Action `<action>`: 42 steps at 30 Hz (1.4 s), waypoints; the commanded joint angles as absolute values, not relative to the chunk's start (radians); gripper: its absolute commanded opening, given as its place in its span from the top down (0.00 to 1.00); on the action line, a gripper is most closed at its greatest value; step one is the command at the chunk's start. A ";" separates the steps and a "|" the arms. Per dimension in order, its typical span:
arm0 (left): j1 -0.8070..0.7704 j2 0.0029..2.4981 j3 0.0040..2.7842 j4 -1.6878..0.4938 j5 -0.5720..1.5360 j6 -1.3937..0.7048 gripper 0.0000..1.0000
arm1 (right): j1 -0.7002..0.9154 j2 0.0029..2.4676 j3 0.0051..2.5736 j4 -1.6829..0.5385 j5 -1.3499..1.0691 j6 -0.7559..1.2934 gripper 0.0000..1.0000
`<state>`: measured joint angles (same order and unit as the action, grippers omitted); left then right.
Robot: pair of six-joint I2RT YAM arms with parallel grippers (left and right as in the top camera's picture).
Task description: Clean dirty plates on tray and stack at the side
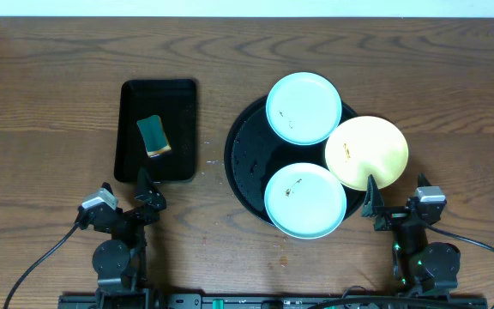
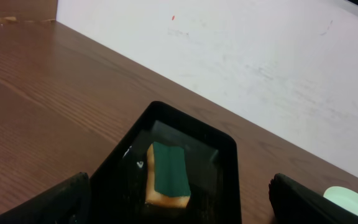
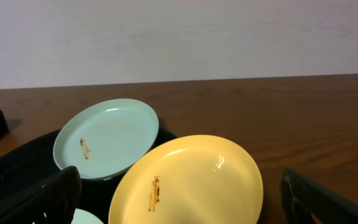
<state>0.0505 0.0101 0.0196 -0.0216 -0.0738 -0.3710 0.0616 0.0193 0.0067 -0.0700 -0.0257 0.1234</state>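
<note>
Three plates lie on the round black tray (image 1: 245, 154). One mint-blue plate (image 1: 304, 107) sits at the far side, another mint-blue plate (image 1: 305, 200) at the near side, and a pale yellow plate (image 1: 366, 152) overhangs the tray's right rim. Each carries a small brown smear. My left gripper (image 1: 148, 196) is open and empty near the rectangular tray's front edge. My right gripper (image 1: 382, 206) is open and empty just in front of the yellow plate (image 3: 188, 180). The far mint-blue plate also shows in the right wrist view (image 3: 107, 137).
A smaller rectangular black tray (image 1: 129, 129) at the left holds a green-and-yellow sponge (image 1: 153, 136), which also shows in the left wrist view (image 2: 168, 174). Bare wooden table surrounds both trays. A white wall (image 2: 260, 62) stands behind the table.
</note>
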 commanded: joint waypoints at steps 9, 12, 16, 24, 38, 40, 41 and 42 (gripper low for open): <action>0.048 0.006 0.004 -0.067 -0.083 -0.379 0.09 | 0.054 0.024 0.006 -0.065 -0.023 0.134 0.01; 0.048 0.006 0.004 -0.067 -0.083 -0.379 0.09 | 0.054 0.024 0.006 -0.070 -0.024 0.134 0.01; 0.048 0.006 0.004 -0.067 -0.083 -0.379 0.09 | 0.054 0.024 0.006 -0.073 -0.024 0.134 0.01; 0.048 0.006 0.004 -0.067 -0.083 -0.379 0.09 | 0.054 0.025 0.006 -0.073 -0.035 0.142 0.01; 0.048 0.006 0.004 -0.067 -0.083 -0.379 0.09 | 0.054 0.070 0.006 -0.074 -0.034 0.142 0.01; 0.048 0.006 0.004 -0.067 -0.083 -0.379 0.09 | 0.054 0.083 0.006 -0.074 -0.034 0.142 0.01; 0.048 0.006 0.004 -0.067 -0.083 -0.379 0.09 | 0.054 0.089 0.006 -0.074 -0.034 0.142 0.01; 0.048 0.006 0.004 -0.067 -0.083 -0.379 0.09 | 0.054 0.093 0.006 -0.073 -0.034 0.142 0.01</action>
<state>0.0505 0.0101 0.0196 -0.0216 -0.0738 -0.3706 0.0616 0.0803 0.0067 -0.0692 -0.0265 0.1261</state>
